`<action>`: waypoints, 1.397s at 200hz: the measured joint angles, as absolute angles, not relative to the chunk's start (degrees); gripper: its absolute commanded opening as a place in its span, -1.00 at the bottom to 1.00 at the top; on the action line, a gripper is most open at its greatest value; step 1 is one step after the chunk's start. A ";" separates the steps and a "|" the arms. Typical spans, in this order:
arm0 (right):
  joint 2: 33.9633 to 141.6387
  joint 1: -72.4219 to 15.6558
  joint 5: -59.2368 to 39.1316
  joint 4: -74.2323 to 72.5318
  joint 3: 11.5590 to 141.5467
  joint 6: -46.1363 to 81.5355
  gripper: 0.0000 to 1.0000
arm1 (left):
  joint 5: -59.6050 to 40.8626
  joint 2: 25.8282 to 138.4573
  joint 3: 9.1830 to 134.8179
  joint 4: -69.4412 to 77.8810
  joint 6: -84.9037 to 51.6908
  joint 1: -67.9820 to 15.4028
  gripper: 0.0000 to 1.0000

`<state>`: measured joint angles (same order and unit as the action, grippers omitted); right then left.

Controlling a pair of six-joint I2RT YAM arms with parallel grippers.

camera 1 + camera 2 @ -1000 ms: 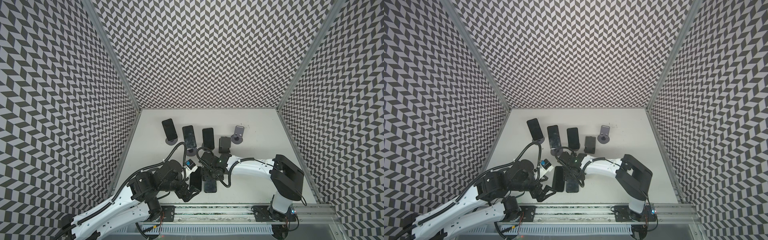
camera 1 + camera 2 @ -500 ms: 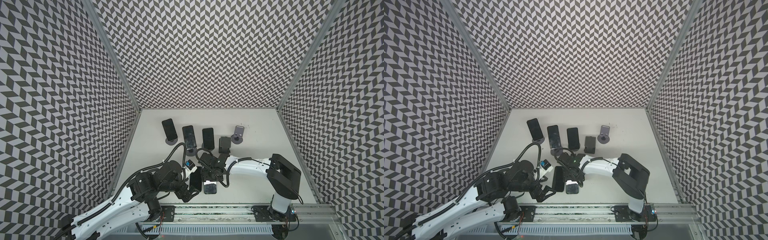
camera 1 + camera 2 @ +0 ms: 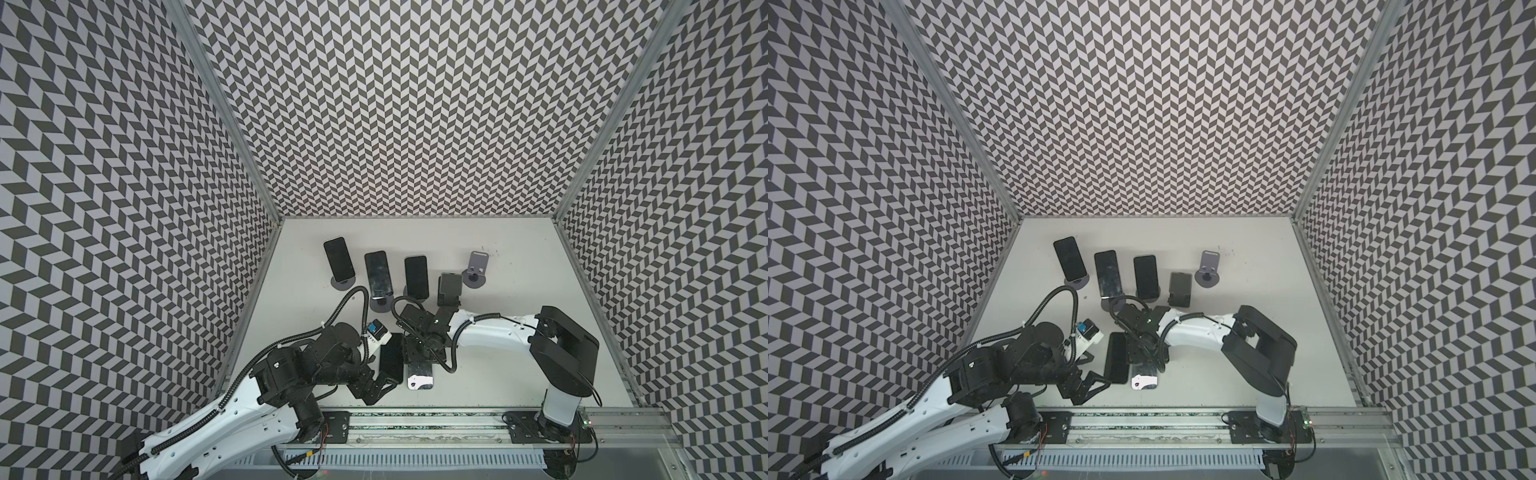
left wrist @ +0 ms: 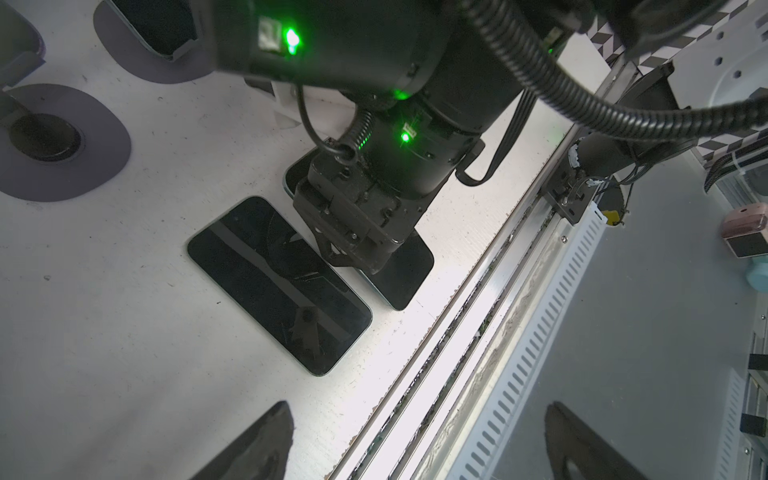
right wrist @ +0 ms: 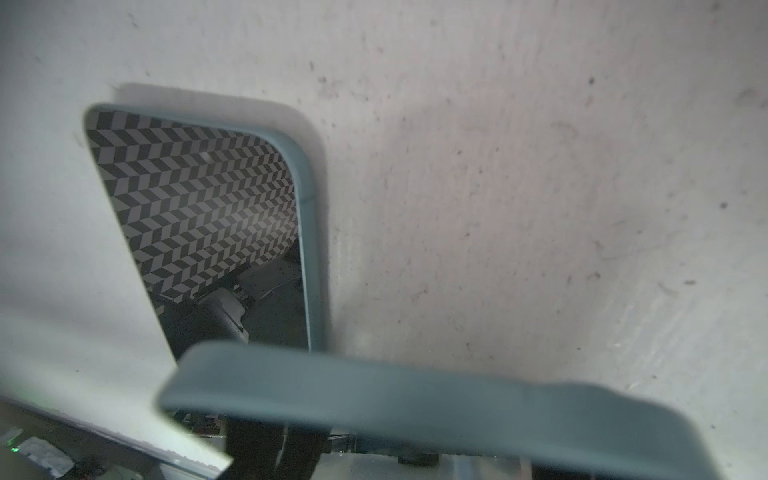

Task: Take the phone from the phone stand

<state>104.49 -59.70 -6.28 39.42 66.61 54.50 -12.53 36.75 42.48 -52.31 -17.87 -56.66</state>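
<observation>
My right gripper [image 3: 419,355] pinched the phone [image 3: 420,376] just above the bench [image 3: 519,374]. Its long side pointed toward the rail, right beside a second phone [image 3: 392,361]. My left gripper [image 3: 380,388] stood spread close by.

Charcoal-and-pale-grey chevrons on the walls [image 3: 395,104], black and white on the left arm [image 3: 232,415] and right arm [image 3: 494,338]
The table [image 3: 519,257] is off-white. The standing phones [image 3: 416,277] have black screens over grey-lilac bases, the shade of the spare stand [image 3: 477,268]. The flat phone [image 3: 392,358] is black with a teal rim, its glass mirroring the chevrons; the glare-marked phone [image 3: 420,376] is dark with a white patch and a teal edge. Both arms pair white links with black joints; green lights [image 4: 293,38] glow on the right, a blue block [image 3: 377,328] on the left
</observation>
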 measured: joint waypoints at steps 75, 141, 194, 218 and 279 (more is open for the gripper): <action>105.10 -59.00 -6.39 40.47 67.46 54.52 -0.25 | -12.43 36.58 42.41 -52.31 -17.87 -56.64 0.89; 105.47 -58.61 -6.33 40.97 67.96 54.70 -0.16 | -12.34 36.34 42.41 -52.31 -17.87 -56.64 0.90; 105.69 -58.30 -6.39 41.21 68.14 55.33 -0.04 | -12.12 35.68 42.41 -52.31 -17.89 -56.64 0.90; 105.93 -58.30 -6.37 41.52 68.45 55.61 -0.01 | -12.05 35.44 42.41 -52.29 -17.89 -56.66 0.90; 106.76 -58.30 -6.26 42.72 69.56 56.07 0.15 | -12.01 35.40 42.41 -52.31 -17.89 -56.64 0.91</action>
